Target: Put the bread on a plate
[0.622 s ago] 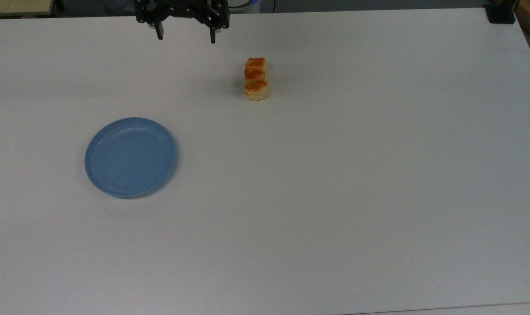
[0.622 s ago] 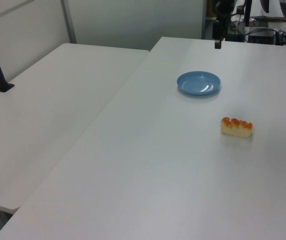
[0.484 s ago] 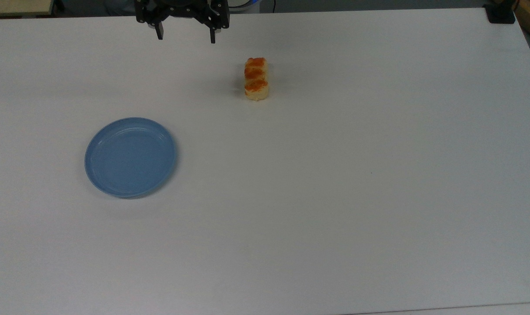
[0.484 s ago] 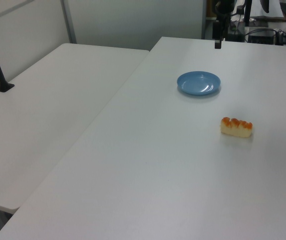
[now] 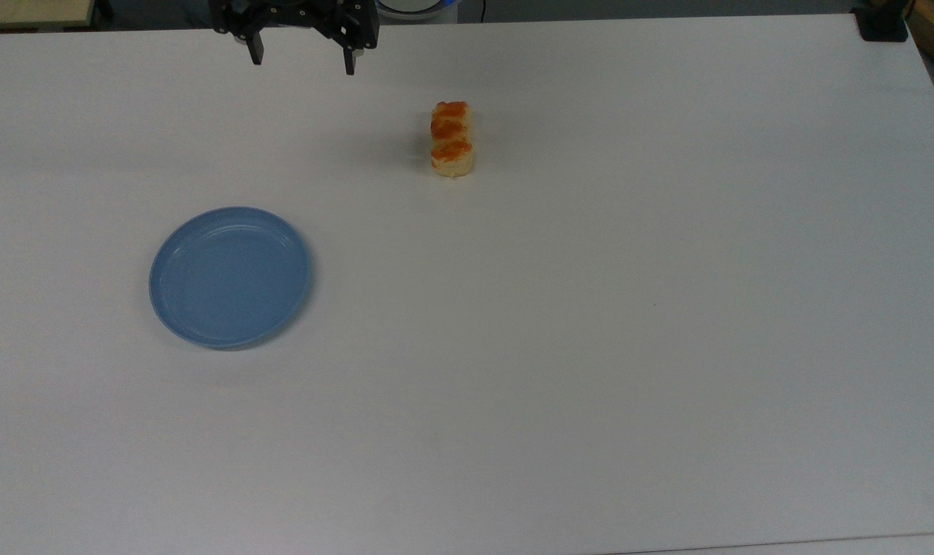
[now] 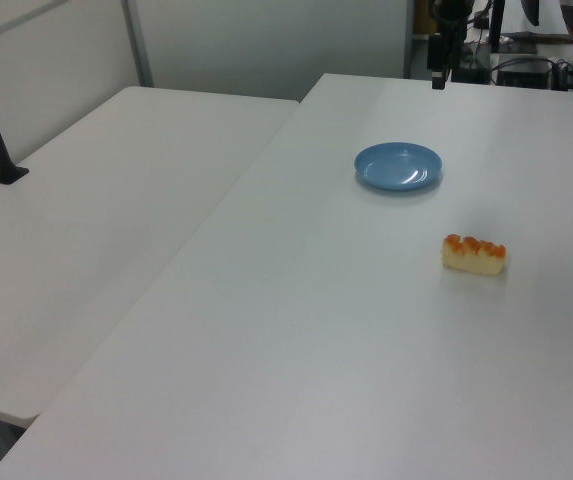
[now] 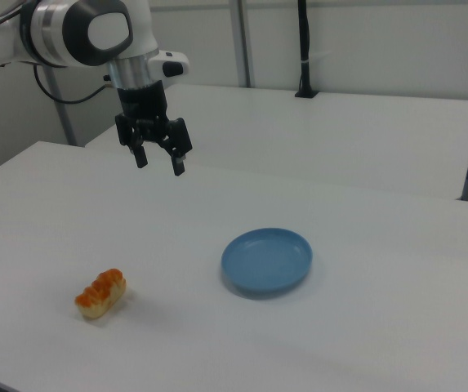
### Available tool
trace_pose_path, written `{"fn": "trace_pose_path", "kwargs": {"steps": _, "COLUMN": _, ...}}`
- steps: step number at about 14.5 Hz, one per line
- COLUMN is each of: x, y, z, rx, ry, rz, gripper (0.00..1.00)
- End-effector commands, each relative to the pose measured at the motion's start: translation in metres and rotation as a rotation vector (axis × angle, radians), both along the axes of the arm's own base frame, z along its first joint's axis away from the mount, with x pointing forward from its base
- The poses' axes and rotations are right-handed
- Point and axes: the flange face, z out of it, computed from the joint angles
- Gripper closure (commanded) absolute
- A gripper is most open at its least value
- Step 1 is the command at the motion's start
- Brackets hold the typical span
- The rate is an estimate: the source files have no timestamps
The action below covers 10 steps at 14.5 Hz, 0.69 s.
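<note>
Seen from the top view, going left to right with the light-blue plate (image 5: pixel 230 277) as the landmark: the plate is set flat on the white table (image 5: pixel 590 347) toward the top view's left, and nothing is held in it. Up and slightly right of the plate, at the table's far edge, the black two-finger gripper (image 5: pixel 302 58) is hung above the surface with its fingers spread wide and nothing between them. Further right of the plate and well apart from it, the bread roll (image 5: pixel 451 139) is laid on the bare table, its three orange-brown bumps facing up.

From the right view, the order is reversed: the bread roll (image 7: pixel 100 294) is placed left of the plate (image 7: pixel 267 261), and the gripper (image 7: pixel 159 160) is raised above the table behind and left of the plate, on the white arm (image 7: pixel 86 33).
</note>
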Motion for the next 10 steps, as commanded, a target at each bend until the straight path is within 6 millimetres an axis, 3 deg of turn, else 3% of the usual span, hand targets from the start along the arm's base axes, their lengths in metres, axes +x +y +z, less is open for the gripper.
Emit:
{"fn": "trace_pose_path", "kwargs": {"steps": 1, "x": 0.0016, "y": 0.0020, "z": 0.0047, "rx": 0.012, "ry": -0.024, "rz": -0.005, "gripper": 0.00}}
{"fn": "trace_pose_path", "kwargs": {"steps": 10, "x": 0.0037, "y": 0.0020, "z": 0.0076, "rx": 0.020, "ry": -0.030, "rz": 0.000, "gripper": 0.00}}
